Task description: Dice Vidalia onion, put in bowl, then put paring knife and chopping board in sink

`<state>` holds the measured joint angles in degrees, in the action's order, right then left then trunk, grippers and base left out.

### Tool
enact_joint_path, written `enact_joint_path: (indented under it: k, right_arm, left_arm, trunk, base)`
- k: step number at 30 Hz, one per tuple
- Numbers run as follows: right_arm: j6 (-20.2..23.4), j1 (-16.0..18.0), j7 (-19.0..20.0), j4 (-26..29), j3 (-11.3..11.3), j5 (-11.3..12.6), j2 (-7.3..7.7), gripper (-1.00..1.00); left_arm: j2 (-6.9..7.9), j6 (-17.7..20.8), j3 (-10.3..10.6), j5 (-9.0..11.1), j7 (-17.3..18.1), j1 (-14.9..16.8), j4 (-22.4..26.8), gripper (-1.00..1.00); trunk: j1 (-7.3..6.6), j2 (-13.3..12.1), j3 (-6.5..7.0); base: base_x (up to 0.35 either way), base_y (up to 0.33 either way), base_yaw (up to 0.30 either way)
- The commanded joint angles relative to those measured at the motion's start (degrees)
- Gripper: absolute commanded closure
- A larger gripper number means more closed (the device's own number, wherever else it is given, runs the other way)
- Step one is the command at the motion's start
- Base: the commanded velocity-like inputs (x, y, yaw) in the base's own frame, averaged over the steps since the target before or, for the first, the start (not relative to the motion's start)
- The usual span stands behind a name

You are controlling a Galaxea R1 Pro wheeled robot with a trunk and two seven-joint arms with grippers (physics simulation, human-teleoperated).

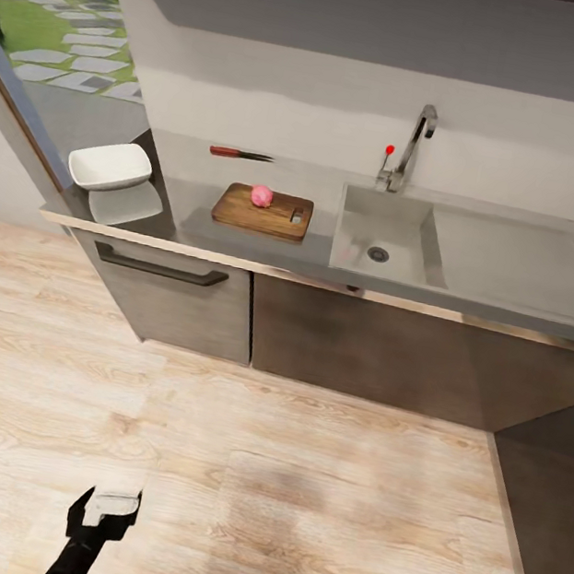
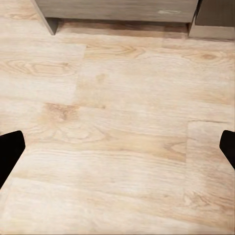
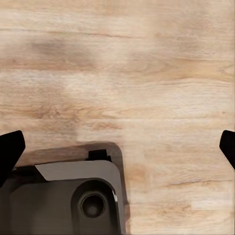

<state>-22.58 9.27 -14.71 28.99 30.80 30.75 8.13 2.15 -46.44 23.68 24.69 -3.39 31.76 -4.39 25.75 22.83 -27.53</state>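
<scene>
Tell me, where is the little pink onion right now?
In the head view, the onion sits on the wooden board on the counter, left of the sink, with the knife behind it.

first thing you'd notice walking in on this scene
The pink Vidalia onion stands out, sitting whole on the chopping board left of the sink. Behind it the red-handled paring knife lies by the wall, and the white bowl sits at the countertop's left end.
</scene>
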Motion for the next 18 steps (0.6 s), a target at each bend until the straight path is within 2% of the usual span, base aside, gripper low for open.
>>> enact_joint_path:
  k: [1, 6, 10, 18]
  right_arm:
    - [-0.3, 0.0, -0.4, -0.1, 0.5, -0.1, 0.06, -1.00]
    - [-1.7, 0.0, -0.5, -0.6, 0.6, -0.8, -0.06, -1.00]
    - [-3.3, 0.0, -0.7, -0.7, 0.6, -0.8, -0.23, -1.00]
    - [-3.6, 0.0, -0.8, -1.0, 0.6, -0.7, -0.28, -1.00]
  left_arm:
    - [0.04, -0.5, 0.5, 0.0, -0.4, -0.2, -0.2, -1.00]
    - [0.56, -0.1, 0.4, 0.1, -0.6, -0.7, -0.2, -1.00]
    - [1.73, 1.6, 0.4, 0.1, -0.6, -0.8, -0.2, -1.00]
    - [2.22, 4.5, 0.4, 0.1, -0.7, -0.8, -0.2, -1.00]
  trunk:
    - [0.03, 0.1, -0.08]
    - [0.03, 0.1, -0.08]
    - [0.03, 0.1, 0.01]
    - [0.03, 0.1, 0.64]
  base:
    - [0.000, 0.000, 0.000]
    - [0.000, 0.000, 0.000]
    - [0.000, 0.000, 0.000]
    - [0.000, 0.000, 0.000]
